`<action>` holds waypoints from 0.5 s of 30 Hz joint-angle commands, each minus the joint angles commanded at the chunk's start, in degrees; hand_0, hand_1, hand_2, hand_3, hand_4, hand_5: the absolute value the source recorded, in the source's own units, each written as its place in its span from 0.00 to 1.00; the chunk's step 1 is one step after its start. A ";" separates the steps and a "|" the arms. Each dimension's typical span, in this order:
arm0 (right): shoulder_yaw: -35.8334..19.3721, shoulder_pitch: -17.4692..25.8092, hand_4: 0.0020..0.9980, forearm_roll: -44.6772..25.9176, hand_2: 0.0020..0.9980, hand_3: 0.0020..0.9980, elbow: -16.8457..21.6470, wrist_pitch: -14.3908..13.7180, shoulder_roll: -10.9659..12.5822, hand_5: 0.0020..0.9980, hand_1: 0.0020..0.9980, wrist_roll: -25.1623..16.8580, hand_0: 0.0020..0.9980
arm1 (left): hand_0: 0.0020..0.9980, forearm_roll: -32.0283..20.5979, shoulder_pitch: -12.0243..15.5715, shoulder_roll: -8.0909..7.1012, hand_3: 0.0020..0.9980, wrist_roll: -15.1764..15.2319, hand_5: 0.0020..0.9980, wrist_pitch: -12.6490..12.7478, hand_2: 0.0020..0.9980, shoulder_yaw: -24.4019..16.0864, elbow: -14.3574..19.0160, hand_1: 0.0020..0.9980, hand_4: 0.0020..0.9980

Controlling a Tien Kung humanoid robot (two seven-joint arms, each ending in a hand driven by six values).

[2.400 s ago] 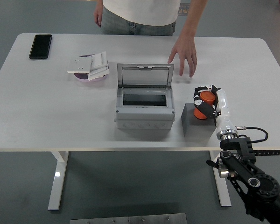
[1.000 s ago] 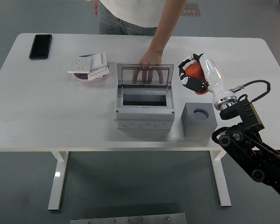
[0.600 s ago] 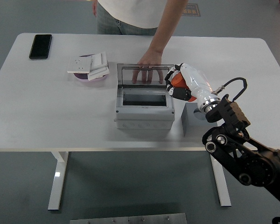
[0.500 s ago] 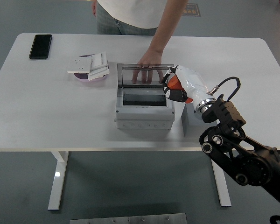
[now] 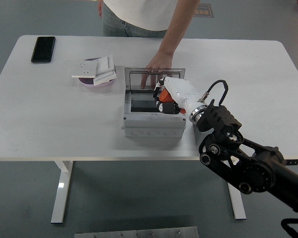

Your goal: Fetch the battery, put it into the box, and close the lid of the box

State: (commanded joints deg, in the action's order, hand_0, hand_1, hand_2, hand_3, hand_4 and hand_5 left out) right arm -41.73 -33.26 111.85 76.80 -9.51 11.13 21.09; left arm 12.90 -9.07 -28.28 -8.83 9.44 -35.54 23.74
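Note:
The grey box (image 5: 151, 126) stands mid-table with its clear lid (image 5: 139, 79) raised upright at the back. My right hand (image 5: 167, 100) reaches in from the right over the box's open compartment, fingers curled around the orange battery (image 5: 165, 94). The battery hangs just above the right part of the opening. A person's hand (image 5: 155, 67) rests behind the lid, fingers against it. The grey holder block is mostly hidden behind my right arm. My left arm is out of sight.
A black phone (image 5: 43, 49) lies at the far left corner. White cards sit on a pink dish (image 5: 95, 73) left of the box. The person stands at the far edge. My black forearm (image 5: 238, 158) covers the table's right front.
My right hand lifted the battery off the grey block and carried it left to over the box opening. The person's hand moved from the table to behind the lid.

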 joint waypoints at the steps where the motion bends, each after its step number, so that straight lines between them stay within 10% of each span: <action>1: 0.18 -0.29 0.12 -0.11 0.31 0.32 -0.12 0.03 -0.12 0.00 0.23 0.00 0.25 | 0.58 0.12 -0.01 0.00 0.55 -0.06 0.08 0.01 0.59 -0.08 0.00 0.75 0.57; 15: 5.95 -4.55 0.11 -2.48 0.31 0.32 -2.40 -0.12 -1.11 0.00 0.23 -0.96 0.25 | 0.58 2.51 -0.47 -0.41 0.55 -1.39 0.07 0.12 0.59 -1.79 0.16 0.75 0.57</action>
State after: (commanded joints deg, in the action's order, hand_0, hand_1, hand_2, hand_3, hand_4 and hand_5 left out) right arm -35.77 -37.81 109.36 74.40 -9.64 10.03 20.14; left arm 15.41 -9.54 -28.69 -10.22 9.57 -37.33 23.91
